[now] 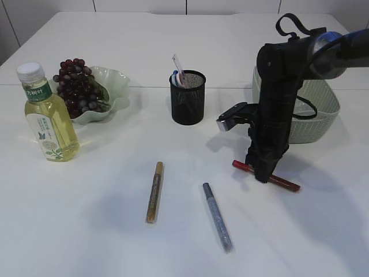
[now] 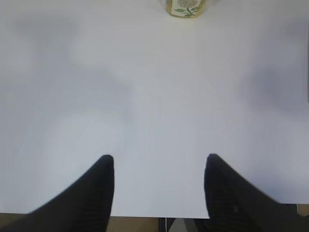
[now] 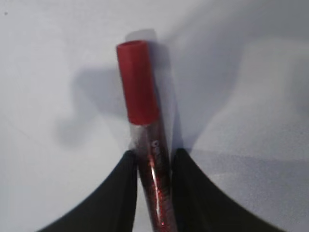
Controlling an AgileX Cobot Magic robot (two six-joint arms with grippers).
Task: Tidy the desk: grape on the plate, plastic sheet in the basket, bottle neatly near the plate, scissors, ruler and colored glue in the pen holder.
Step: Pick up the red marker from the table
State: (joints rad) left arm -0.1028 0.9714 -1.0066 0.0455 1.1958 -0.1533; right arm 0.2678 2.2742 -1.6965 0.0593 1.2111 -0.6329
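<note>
Between the fingers of the right pincer (image 3: 153, 193) lies the red glue pen (image 3: 145, 145), gripped at its barrel on the table (image 1: 115, 242); its cap projects ahead of the fingertips. The left pincer (image 2: 159, 193) stands wide over bare table, the bottle (image 2: 186, 7) far ahead.

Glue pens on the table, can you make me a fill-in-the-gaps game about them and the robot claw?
1. The right claw has its fingers on both sides of the ____ glue pen.
2. The grapes sit on the green ____.
3. The silver glue pen lies to the right of the ____ glue pen.
4. The left claw holds ____.

Missing words: red; plate; gold; nothing
</note>
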